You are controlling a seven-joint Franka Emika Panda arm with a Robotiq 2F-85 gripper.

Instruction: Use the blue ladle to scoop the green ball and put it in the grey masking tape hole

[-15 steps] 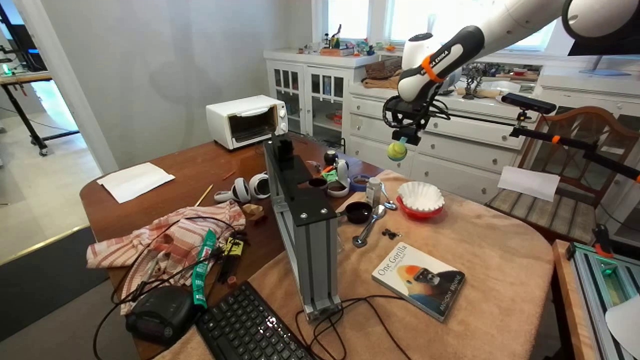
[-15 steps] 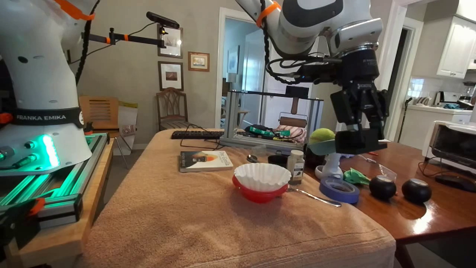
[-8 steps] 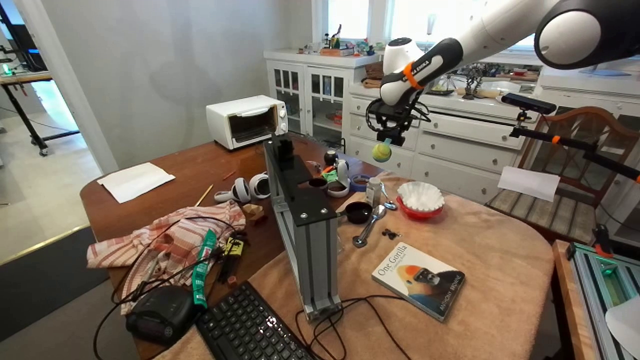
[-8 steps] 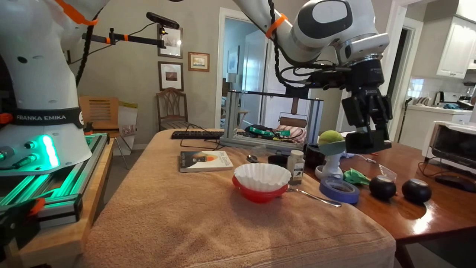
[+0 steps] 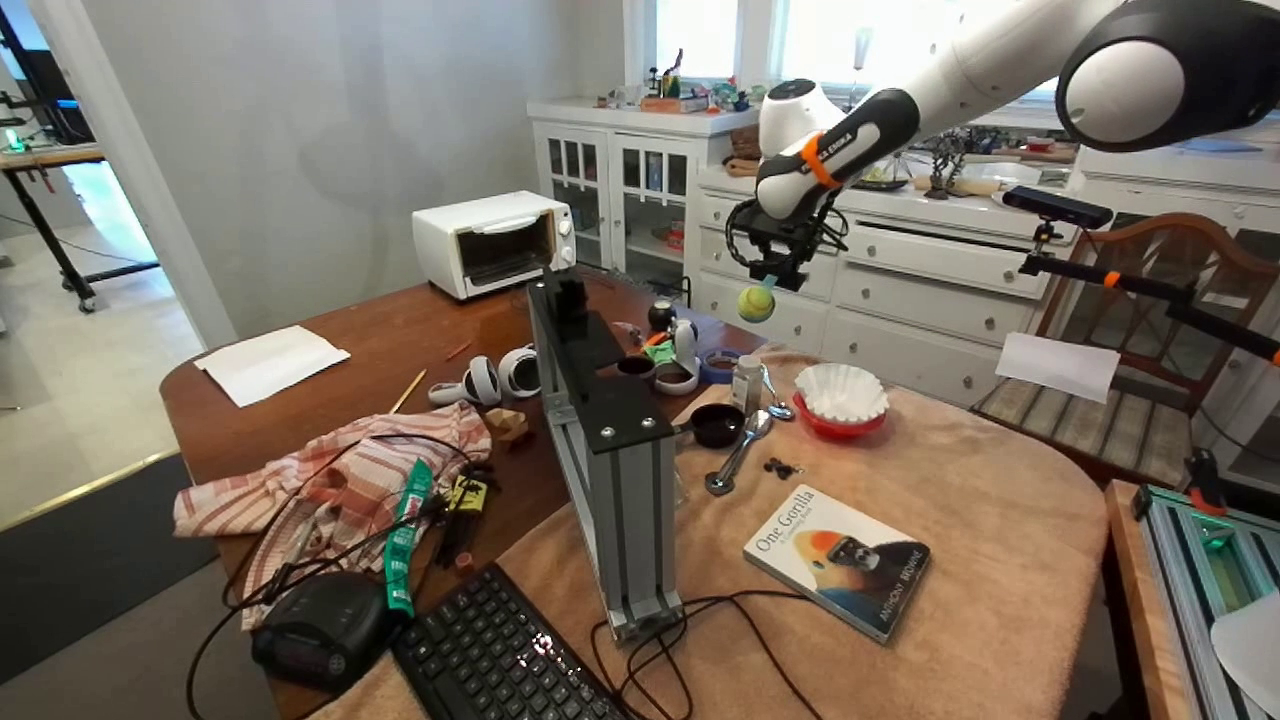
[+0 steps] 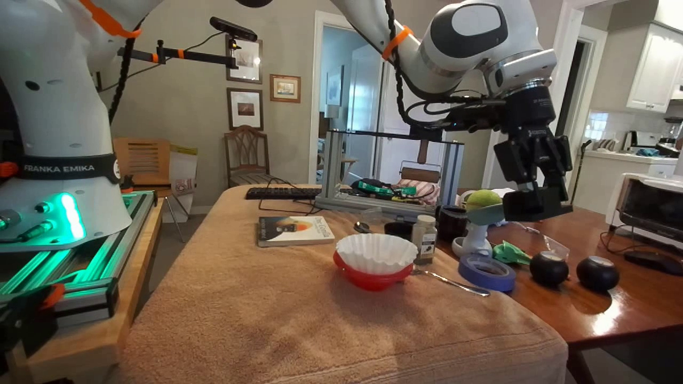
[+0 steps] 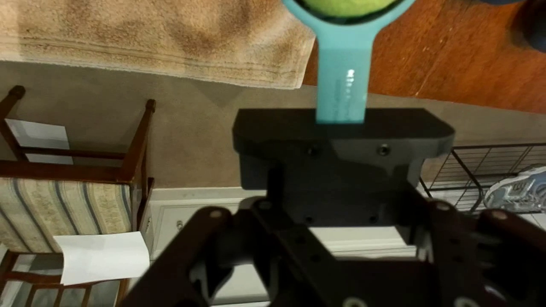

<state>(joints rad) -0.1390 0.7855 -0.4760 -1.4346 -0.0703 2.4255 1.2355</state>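
Right of centre in an exterior view, the gripper is clamped on the handle of the blue ladle, holding it up in the air with the cup toward the left of that frame. In the cup sits the green ball, showing above the rim; at the top edge of the wrist view, ball and cup are both cut off. Lower right of centre in the same exterior view, a blue roll of tape lies flat, near a small green object and a pair of round black holders on the wooden tabletop. Near the centre of that frame a red bowl stands on the tan cloth, a white fluted liner inside it, and a small bottle (its label is too small to read) stands just to its right. A metal spoon lies between the bowl and the tape. Left of centre, a book lies flat on the cloth.
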